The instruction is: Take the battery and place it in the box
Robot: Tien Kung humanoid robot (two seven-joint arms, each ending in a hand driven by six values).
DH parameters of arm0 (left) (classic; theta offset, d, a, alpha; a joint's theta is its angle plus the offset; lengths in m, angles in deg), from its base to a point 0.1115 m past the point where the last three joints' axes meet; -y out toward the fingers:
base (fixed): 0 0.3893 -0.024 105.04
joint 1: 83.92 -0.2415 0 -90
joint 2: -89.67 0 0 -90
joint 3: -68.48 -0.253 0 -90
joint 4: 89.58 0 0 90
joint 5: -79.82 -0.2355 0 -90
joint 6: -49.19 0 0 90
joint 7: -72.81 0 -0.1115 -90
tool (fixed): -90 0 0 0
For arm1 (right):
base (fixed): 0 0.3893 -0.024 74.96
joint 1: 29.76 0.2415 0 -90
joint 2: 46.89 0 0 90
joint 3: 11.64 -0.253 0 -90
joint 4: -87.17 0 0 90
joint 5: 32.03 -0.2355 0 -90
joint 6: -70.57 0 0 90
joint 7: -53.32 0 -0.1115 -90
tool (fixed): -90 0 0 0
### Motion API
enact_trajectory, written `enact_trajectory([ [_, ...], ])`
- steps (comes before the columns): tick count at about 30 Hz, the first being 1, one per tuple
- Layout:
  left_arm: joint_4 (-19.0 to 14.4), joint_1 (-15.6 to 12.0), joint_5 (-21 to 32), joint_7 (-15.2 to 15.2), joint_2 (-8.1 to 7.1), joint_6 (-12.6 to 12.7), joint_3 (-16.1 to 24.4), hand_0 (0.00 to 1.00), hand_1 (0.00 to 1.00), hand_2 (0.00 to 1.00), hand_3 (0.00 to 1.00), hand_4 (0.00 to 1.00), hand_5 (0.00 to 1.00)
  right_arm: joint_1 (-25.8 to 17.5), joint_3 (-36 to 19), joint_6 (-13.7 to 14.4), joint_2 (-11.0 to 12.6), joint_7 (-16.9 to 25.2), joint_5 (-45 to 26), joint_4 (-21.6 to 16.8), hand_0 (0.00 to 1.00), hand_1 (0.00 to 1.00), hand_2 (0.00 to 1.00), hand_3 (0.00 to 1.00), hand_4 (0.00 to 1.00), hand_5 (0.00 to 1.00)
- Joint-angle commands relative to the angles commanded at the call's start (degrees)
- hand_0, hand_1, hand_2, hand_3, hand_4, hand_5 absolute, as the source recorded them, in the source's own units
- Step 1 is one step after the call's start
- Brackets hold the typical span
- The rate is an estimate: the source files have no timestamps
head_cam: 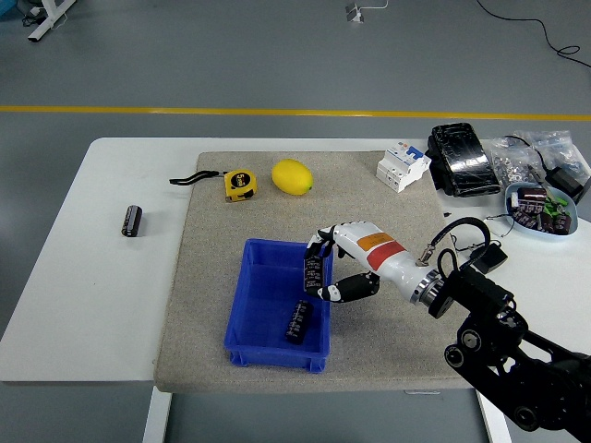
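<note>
My right hand [325, 268] reaches in from the lower right and is shut on a black battery [313, 271], held upright over the right rim of the blue box [263, 346]. A second black battery [297, 320] lies on the box floor near the front right. A third black battery [133, 221] lies on the bare white table at the far left. The left arm is out of view.
A yellow tape measure [239, 184] and a lemon [292, 176] lie on the grey mat [388, 328] behind the box. A white breaker [403, 165], a black pack [461, 159], bags of small parts [522, 159] and a blue bowl [542, 209] crowd the right side.
</note>
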Motion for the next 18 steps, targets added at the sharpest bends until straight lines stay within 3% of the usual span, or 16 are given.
enact_trajectory([
  [1,0.01,-0.01,0.02,0.0,-0.03,0.01,0.0,0.735,0.672,0.712,0.629,0.672,0.643,-0.04,-0.1,0.14,0.05,0.36,-0.13,0.06,0.577,0.633,0.787,0.845,0.998,0.277],
  [18,0.01,-0.14,-0.76,0.34,-0.08,0.04,0.52,0.734,0.672,0.711,0.629,0.672,0.644,-1.41,-2.34,1.17,0.2,0.96,-0.7,0.69,0.58,0.634,0.785,0.838,0.998,0.271],
])
